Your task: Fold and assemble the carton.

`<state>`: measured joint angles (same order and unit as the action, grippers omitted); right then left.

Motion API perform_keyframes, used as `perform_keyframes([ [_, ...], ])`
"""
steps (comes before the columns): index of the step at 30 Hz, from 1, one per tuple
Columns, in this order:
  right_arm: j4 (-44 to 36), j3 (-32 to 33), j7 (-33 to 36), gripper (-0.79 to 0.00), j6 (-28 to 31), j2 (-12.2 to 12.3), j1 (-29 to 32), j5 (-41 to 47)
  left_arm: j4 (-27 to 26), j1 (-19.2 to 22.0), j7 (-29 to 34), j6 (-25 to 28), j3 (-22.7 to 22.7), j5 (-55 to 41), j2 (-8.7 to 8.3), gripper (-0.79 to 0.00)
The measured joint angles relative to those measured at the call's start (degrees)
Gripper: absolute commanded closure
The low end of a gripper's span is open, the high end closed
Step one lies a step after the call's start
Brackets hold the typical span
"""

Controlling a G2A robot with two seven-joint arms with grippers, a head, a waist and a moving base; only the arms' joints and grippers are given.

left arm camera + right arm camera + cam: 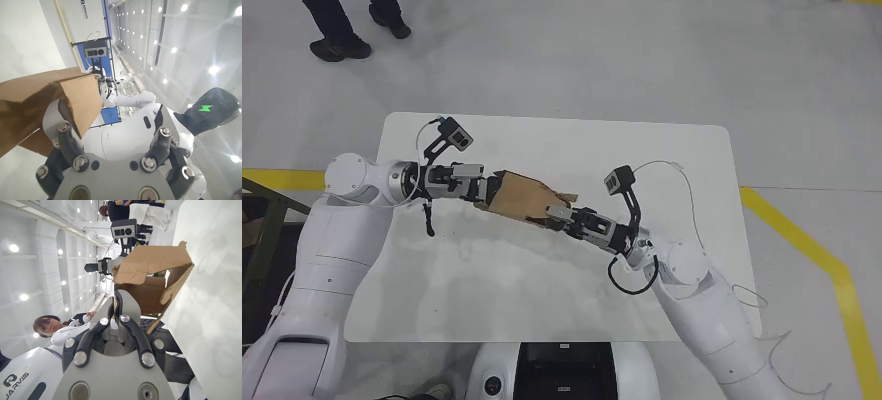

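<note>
Spotted brown carton (525, 196) over middle of surface (542, 290), between both arms. Noted right pincer (116, 306) pinched closed on a flap edge. Noted left pincer (485, 190) spread wide at opposite end, one finger (50, 121) against carton wall.

Left gripper (485, 190) spread wide; right gripper (561, 217) pinched tight.

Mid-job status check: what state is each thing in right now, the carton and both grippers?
carton: opened into a sleeve, end flaps loose, not folded shut.
right gripper: shut on the edge of a carton flap.
left gripper: open, at the carton's other end.
</note>
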<state>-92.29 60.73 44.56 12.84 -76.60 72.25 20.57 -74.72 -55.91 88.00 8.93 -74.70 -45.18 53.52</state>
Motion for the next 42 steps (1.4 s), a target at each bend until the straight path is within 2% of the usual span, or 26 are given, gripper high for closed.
perform_keyframes([
  [8, 0.3, 0.13, -0.12, 0.0, -0.03, 0.21, 0.16, 0.19, 0.21, 0.37, 0.0, 0.21, 2.01, -3.19, -0.95, -0.785],
  [9, 0.41, 0.18, -0.12, 0.0, -0.06, 0.26, 0.16, 0.14, 0.16, 0.39, 0.0, 0.25, 2.25, -3.67, -1.12, -0.72],
  [11, 0.54, 0.17, 0.09, 0.0, -0.32, 0.33, 0.05, -0.17, 0.09, 0.44, 0.0, 0.3, 2.52, -4.36, -1.4, -0.511],
  [13, 0.6, 0.1, 0.58, 0.0, -0.69, 0.41, -0.18, -0.45, 0.09, 0.56, 0.0, 0.29, 2.82, -5.08, -1.73, -0.388],
  [18, 0.91, -0.02, 1.66, 0.0, -1.36, 0.54, -1.07, -0.66, 0.25, 1.14, 0.0, 0.18, 3.97, -4.1, -2.62, -0.299],
  [27, 1.9, -0.1, 4.13, 0.0, -2.74, 0.84, -3.15, -1.39, 0.91, 2.47, 0.0, 0.68, 6.09, -1.09, -4.12, -0.203],
  [42, 3.16, 0.21, 9.0, 0.0, -5.13, 1.57, -5.26, -1.64, 1.33, 4.51, 0.0, 0.55, 9.04, 3.22, -5.9, -0.212],
])
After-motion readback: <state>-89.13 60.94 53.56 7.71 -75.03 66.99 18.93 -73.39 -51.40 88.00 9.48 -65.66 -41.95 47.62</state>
